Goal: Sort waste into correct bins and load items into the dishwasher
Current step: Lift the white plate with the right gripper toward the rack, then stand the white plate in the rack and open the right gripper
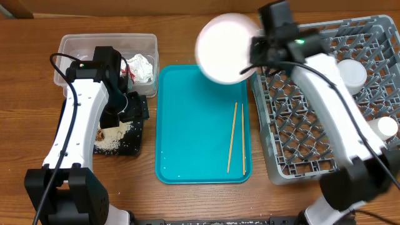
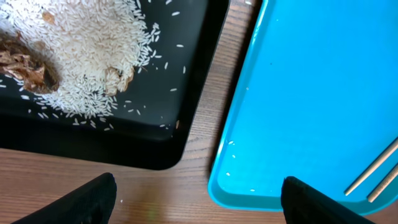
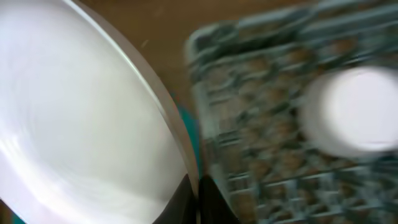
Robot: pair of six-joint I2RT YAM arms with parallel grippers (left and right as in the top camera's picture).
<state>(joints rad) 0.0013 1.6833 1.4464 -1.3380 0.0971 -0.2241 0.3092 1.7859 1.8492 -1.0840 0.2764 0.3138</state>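
Note:
My right gripper [image 1: 255,59] is shut on the rim of a round white plate [image 1: 225,49], holding it tilted in the air between the teal tray and the grey dish rack [image 1: 312,131]. In the blurred right wrist view the plate [image 3: 74,112] fills the left and the gripper [image 3: 198,202] pinches its edge. My left gripper [image 2: 199,202] is open and empty, hovering by the black tray [image 2: 186,81], which holds rice [image 2: 87,56] and brown scraps [image 2: 25,68]. Two chopsticks [image 1: 236,137] lie on the teal tray [image 1: 194,125]. The clear tub [image 1: 75,47] holds crumpled tissue [image 1: 140,67].
Two white round dishes [image 1: 351,74] [image 1: 386,127] sit in the rack's right side. The left arm [image 1: 81,125] covers part of the black tray [image 1: 134,147]. A few rice grains lie on the teal tray's corner [image 2: 249,180].

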